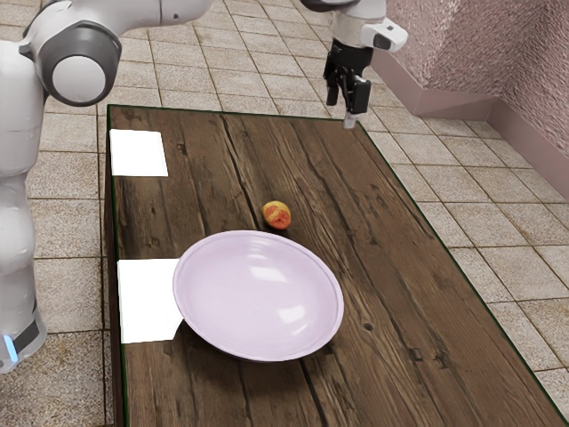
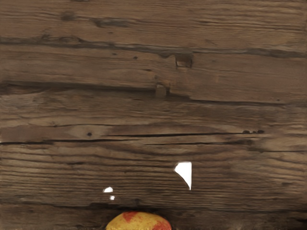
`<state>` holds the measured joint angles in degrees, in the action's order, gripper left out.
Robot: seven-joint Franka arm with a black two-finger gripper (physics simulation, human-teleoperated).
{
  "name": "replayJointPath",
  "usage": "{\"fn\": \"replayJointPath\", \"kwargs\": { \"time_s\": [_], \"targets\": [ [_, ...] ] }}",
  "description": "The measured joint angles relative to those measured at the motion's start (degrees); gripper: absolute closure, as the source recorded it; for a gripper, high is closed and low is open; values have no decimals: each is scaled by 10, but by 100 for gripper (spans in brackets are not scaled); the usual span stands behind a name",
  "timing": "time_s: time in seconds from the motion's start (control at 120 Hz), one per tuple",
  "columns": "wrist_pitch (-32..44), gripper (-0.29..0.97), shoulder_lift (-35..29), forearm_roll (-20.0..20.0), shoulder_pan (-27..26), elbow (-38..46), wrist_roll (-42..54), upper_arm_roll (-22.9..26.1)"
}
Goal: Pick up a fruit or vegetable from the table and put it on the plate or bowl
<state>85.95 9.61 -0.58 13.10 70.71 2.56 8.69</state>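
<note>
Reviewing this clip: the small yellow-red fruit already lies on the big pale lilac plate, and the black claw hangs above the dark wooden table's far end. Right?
No. The small yellow-red fruit lies on the dark wooden table, just beyond the rim of the big pale lilac plate, as the exterior view shows. The black claw does hang above the table's far end.

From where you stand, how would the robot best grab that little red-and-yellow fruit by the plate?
Probably from straight above, closing across the widest middle of the fruit. It is small, round and low on the table, with no handle to favour. The plate has its rim close beside it, so closing along that rim, not across it, seems safer.
</note>
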Motion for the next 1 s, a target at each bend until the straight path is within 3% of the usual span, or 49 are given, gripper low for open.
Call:
{"fn": "replayJointPath", "kwargs": {
  "time_s": [0.217, 0.333, 0.742, 0.85, 1.0],
  "targets": [
    [-5, 0, -1, -2, 1, -8, 8, 0],
    [-10, 0, 3, -3, 1, -16, -21, -32],
    [-19, 0, 35, -36, 8, 18, -372, -84],
    [-21, 0, 79, -25, 9, 2, -431, -92],
    [-26, 0, 98, -26, -33, 2, -503, -94]
  ]
}}
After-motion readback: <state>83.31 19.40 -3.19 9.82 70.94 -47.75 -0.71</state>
